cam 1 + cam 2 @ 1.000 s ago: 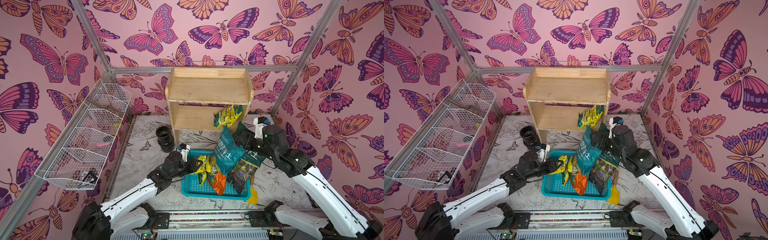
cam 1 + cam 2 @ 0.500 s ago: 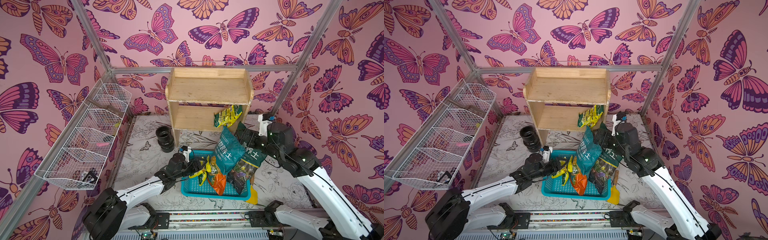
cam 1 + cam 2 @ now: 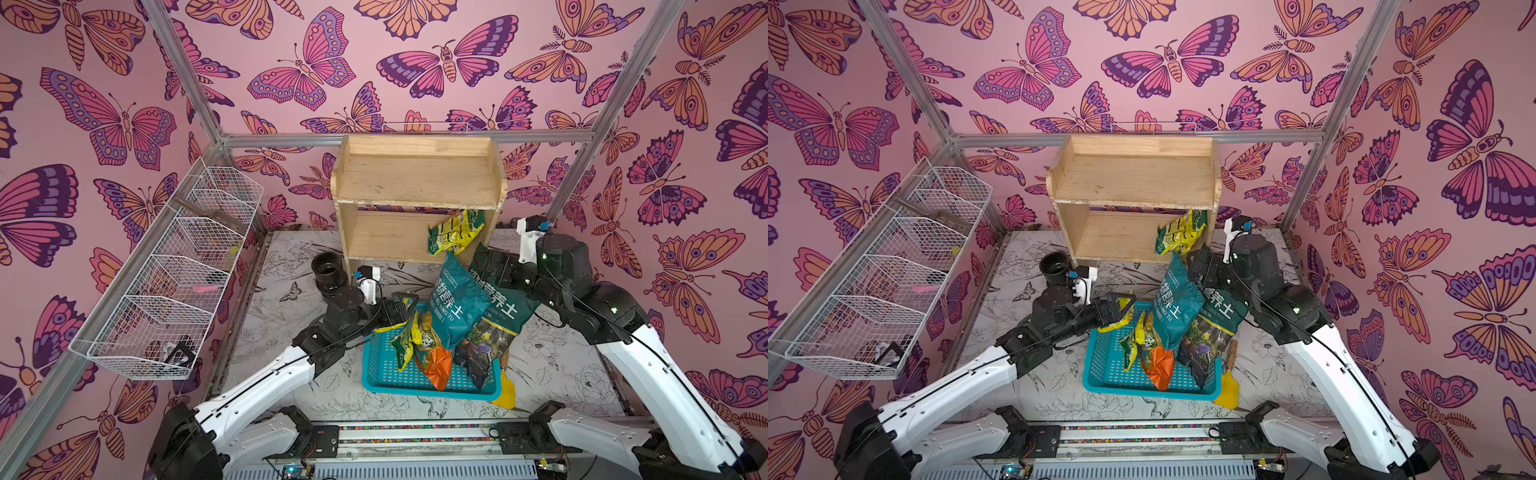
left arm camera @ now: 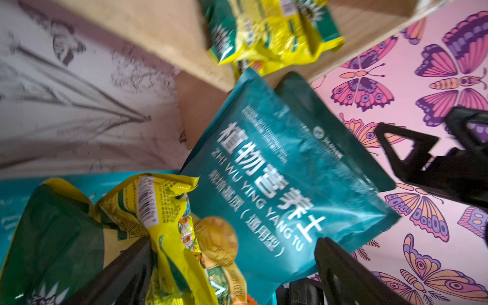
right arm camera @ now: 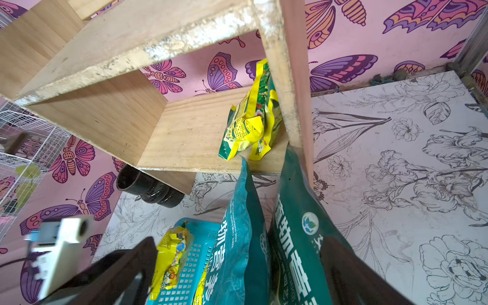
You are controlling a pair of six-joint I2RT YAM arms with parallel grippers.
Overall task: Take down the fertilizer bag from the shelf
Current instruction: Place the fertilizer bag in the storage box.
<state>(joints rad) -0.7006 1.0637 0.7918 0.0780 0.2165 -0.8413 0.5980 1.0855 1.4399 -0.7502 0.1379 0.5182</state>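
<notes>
Pink butterfly walls [image 3: 415, 104] surround me; flower-sketched worktop [image 3: 274, 316]; a wire rack [image 3: 166, 299], perhaps wall-hung.

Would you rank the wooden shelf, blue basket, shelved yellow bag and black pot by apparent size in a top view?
Largest to smallest: wooden shelf, blue basket, yellow bag, black pot (last two close).

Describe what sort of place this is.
Likely a staged robot test cell dressed as a potting corner: butterfly-print walls on an aluminium frame, a pale two-tier wooden shelf holding a yellow-green fertilizer bag, teal soil bags in a turquoise plastic basket.
</notes>
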